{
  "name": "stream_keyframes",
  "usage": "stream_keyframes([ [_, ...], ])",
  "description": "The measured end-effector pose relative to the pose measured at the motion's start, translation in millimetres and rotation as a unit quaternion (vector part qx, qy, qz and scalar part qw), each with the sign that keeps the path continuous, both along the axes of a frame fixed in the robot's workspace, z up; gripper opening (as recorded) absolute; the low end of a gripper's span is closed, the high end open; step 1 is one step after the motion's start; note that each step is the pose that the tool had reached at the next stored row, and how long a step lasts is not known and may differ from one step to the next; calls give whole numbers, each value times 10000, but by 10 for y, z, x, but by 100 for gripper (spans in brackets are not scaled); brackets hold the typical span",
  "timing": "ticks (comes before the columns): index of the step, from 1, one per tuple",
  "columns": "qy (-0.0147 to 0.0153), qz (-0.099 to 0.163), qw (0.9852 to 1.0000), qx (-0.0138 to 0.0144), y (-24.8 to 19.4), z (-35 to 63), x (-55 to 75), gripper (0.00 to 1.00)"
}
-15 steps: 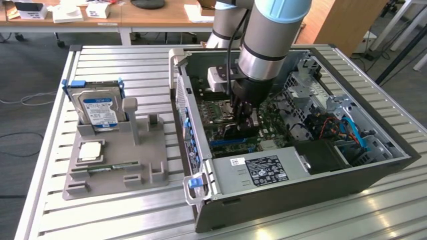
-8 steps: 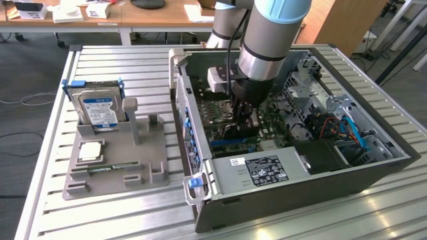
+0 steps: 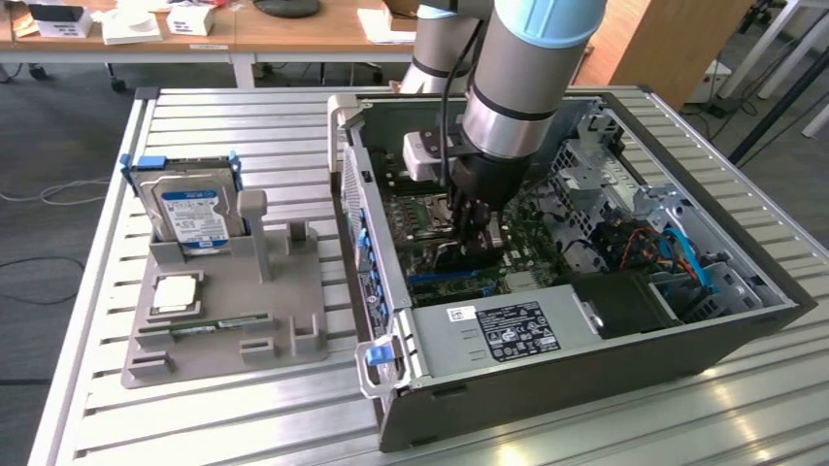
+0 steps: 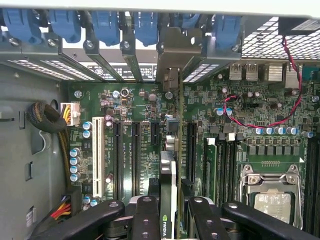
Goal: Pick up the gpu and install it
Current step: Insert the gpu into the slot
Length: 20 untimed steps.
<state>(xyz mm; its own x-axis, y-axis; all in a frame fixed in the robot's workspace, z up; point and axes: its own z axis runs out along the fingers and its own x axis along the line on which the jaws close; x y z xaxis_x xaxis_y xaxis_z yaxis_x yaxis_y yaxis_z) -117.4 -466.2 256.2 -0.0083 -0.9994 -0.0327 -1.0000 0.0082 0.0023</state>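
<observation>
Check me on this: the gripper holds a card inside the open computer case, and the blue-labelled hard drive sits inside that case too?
Not quite. The exterior view shows the hard drive standing in the grey holder, outside the computer case. The rest is right: the gripper holds the gpu inside the case.
</observation>
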Motion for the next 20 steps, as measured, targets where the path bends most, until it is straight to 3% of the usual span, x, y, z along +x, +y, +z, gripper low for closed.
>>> stream_keyframes([
  [20, -2, 0, 10000, 0, 14, -9, -2, 27],
])
